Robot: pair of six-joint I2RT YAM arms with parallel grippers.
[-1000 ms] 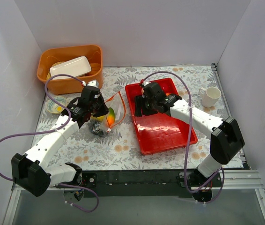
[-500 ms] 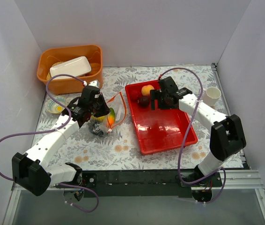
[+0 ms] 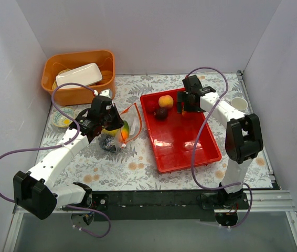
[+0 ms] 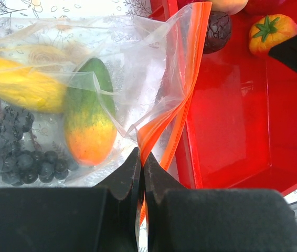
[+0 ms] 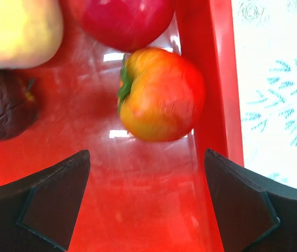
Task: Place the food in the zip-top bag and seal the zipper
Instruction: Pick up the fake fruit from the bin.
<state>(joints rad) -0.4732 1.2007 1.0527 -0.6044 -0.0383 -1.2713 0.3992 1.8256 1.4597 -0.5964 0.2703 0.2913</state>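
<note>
1. Starting at the left, the zip-top bag (image 4: 133,63) is seen lying on the patterned table (image 3: 138,163), just left of the red tray (image 3: 188,155), with its mouth turned toward the tray and not closed.
2. Three pieces of food are already inside it: a yellow oblong piece (image 4: 17,84), a green-orange mango (image 4: 88,123) and a dark grape bunch (image 4: 12,155).
3. The left claw (image 4: 140,157) is clenched on the zipper (image 4: 188,89), the orange-red strip being pinched between its fingers. The strip is not pressed together along its length.
4. At the tray's far end five pieces are left. These are a peach-orange ball (image 3: 165,101), a dark red ball (image 3: 161,113), two red balls (image 5: 125,18) and an orange fruit with a green cap (image 5: 159,94). The orange fruit lies against the tray's right wall.
5. The right claw (image 5: 147,157) is spread wide and nothing is grasped by it. It is poised at the orange fruit, which is framed between its fingers in the wrist view.
6. The task is judged to be roughly half done: five pieces are yet to be bagged, and the sealing has not been begun.
</note>
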